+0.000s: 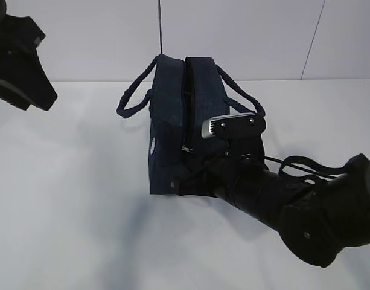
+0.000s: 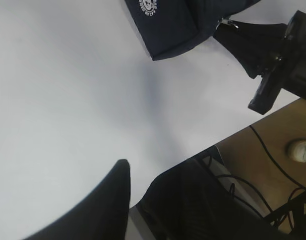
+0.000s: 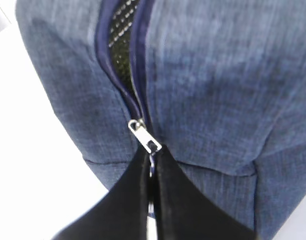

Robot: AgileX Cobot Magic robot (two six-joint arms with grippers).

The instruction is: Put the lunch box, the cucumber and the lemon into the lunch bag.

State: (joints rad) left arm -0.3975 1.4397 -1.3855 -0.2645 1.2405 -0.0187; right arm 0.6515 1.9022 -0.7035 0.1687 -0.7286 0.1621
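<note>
The navy lunch bag stands upright on the white table, handles hanging to either side. Its top zipper gapes in a narrow slit that shows dark, glinting lining. My right gripper is shut on the metal zipper pull at the bag's near end. My left gripper hangs open and empty above bare table at the far left, well away from the bag. The lunch box, the cucumber and the lemon are out of view.
The white table spreads left of and in front of the bag. Its near edge shows in the left wrist view, with brown floor, cables and a shoe below. A pale wall rises behind.
</note>
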